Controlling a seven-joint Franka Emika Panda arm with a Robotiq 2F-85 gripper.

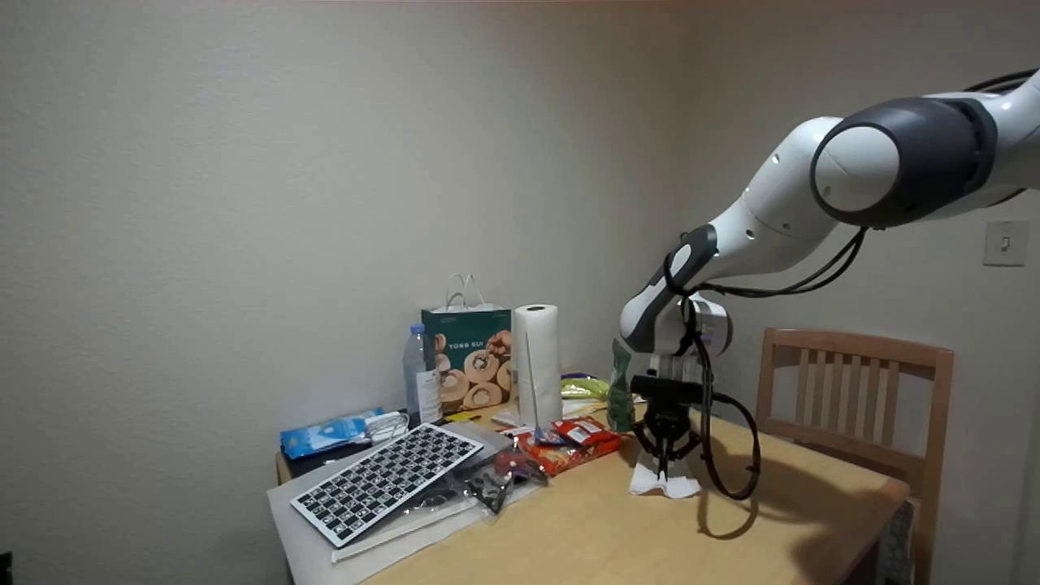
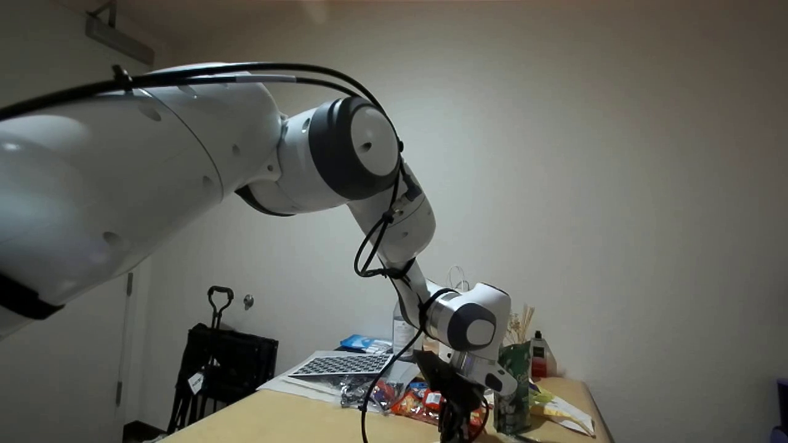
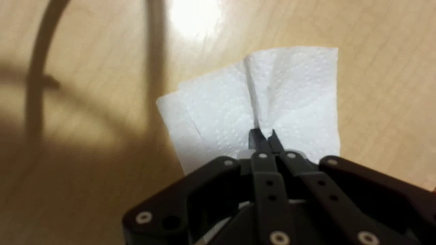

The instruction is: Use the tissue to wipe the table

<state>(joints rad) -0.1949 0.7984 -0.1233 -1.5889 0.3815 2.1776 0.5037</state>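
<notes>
Paper tissue (image 3: 231, 107) caught, low over the table (image 1: 585, 520)!
The jaws pinch it tight at a crease: grip secured, wiping probably remains; how much is wiped, I can't tell.

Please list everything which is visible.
table: one, tan, foreground
tissue: one, white, on table
chequered board: one, black and white, on papers
flat packet: one, blue, behind board
packets: at least two, red, on table
shopping bag: one, green, on table
tall bottle: one, clear, beside bag
paper roll: one, white, beside bag
pouch: one, green, on table
smaller clutter: uncounted, mixed, on table
chair: one, brown, beside table
light switch: one, white, on wall
folded cart: one, black, beyond table
arm: one, white-grey, above table
tool: one, black, shut on tissue
</notes>
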